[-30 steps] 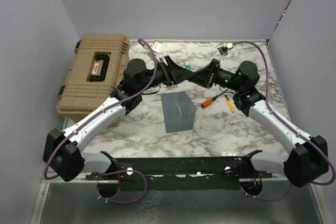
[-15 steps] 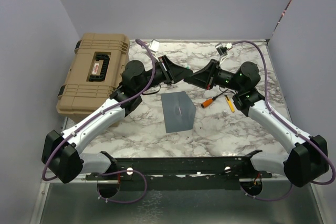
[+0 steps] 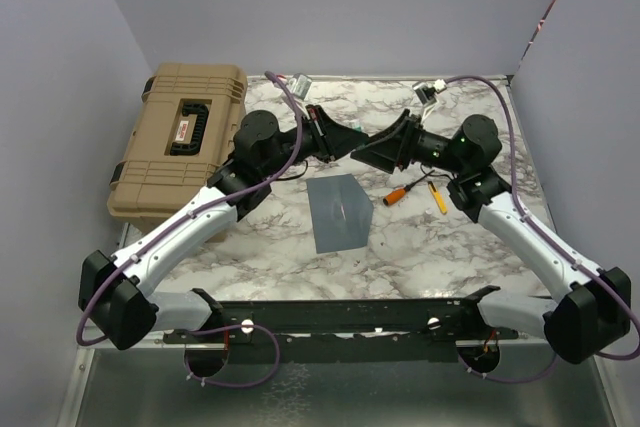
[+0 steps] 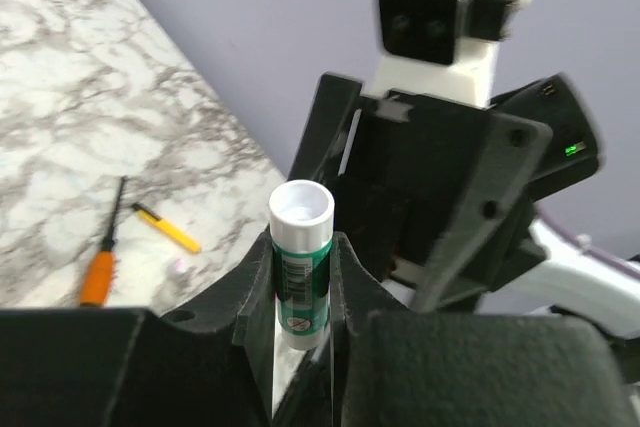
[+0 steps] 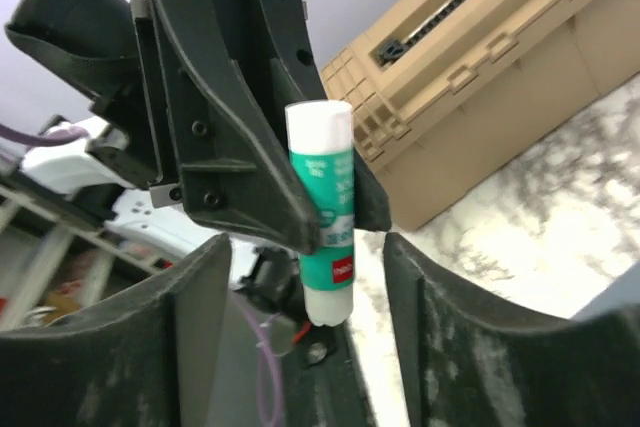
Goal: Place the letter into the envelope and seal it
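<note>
Left pincer: your left pincer (image 4: 300,272) is clenching a glue stick (image 5: 325,202) across its green-labelled body, one finger pressing on each side.
Glue stick: it is standing roughly upright in the right wrist view, with its white ends sticking out above and below the gripping fingers.
Right pincer: your right pincer (image 5: 305,277) is standing released, its fingers (image 5: 195,337) spreading wide to either side of the stick and not closing on it.
Meeting place: the two pincers are facing each other at upper centre of the overhead frame, over the far part of the worktop (image 3: 420,247). From there they are blurring into one dark shape, so you are reading the grip from the wrist views alone.
Envelope: the envelope (image 3: 338,212) is lying flat on the worktop at the centre of the overhead frame, apart from both pincers.
Small tools: an orange-handled screwdriver (image 3: 405,190) and a thin yellow item (image 3: 438,197), possibly a pen, are lying near each other to the right of the envelope.
Case: a tan hard case (image 3: 180,152) is sitting at upper left, beside your left arm.
</note>
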Robot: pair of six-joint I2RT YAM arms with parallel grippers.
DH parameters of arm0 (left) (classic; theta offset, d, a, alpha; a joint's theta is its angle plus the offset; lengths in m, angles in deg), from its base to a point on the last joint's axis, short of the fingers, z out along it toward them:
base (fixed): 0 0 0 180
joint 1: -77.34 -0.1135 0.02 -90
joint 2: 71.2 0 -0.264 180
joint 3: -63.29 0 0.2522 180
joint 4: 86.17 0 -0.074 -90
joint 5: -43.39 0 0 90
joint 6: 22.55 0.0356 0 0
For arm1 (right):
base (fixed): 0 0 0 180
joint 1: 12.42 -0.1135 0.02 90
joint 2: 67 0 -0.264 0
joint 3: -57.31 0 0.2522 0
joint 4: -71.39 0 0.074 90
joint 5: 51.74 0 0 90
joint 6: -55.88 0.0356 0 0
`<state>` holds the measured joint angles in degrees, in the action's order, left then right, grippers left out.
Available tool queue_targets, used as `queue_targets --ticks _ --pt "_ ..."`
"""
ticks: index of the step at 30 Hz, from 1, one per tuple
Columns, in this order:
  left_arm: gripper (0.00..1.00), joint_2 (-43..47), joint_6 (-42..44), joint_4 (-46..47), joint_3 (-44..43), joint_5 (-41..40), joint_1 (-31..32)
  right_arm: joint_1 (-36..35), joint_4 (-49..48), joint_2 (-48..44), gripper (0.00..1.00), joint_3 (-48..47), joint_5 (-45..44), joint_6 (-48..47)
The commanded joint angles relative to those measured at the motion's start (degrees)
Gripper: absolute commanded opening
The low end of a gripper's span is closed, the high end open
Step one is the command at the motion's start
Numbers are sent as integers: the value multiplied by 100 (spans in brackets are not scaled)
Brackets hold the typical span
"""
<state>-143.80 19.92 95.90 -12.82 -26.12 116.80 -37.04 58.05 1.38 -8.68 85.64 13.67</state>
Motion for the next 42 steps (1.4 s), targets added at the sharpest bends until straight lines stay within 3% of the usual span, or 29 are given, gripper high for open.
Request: queue_targets --ticks 1,4,8,10,14,22,26,35,42 --pt "0 207 1524 -1124 -497 -194 52 -43 1993 -544 73 -621 -721 -1300" --pt "0 286 2239 -1378 -554 -73 49 -37 3155 -743 79 -977 -1029 -2070" --pt "0 325 2917 -1503 -621 413 53 -42 3545 -766 78 -1469 -1298 -2246" --pt "0 289 3028 -1530 -695 562 50 -41 3624 -573 73 -1779 -1471 -2141" --pt "0 139 3107 -1540 -901 1006 45 -40 3718 -25 56 -2325 -954 -2215" --pt "0 -223 2911 -1855 -1415 1771 29 -42 4513 369 47 -3060 262 -3132" --pt "0 -346 2866 -1895 -1519 1761 34 -42 4513 373 44 -3094 621 -3104" --pt "0 -349 3086 -2002 -1605 1646 20 -36 5142 569 28 -3272 414 -3206" --pt "0 -257 3233 -2006 -1571 1373 25 -38 5332 622 35 -3285 471 -3230"
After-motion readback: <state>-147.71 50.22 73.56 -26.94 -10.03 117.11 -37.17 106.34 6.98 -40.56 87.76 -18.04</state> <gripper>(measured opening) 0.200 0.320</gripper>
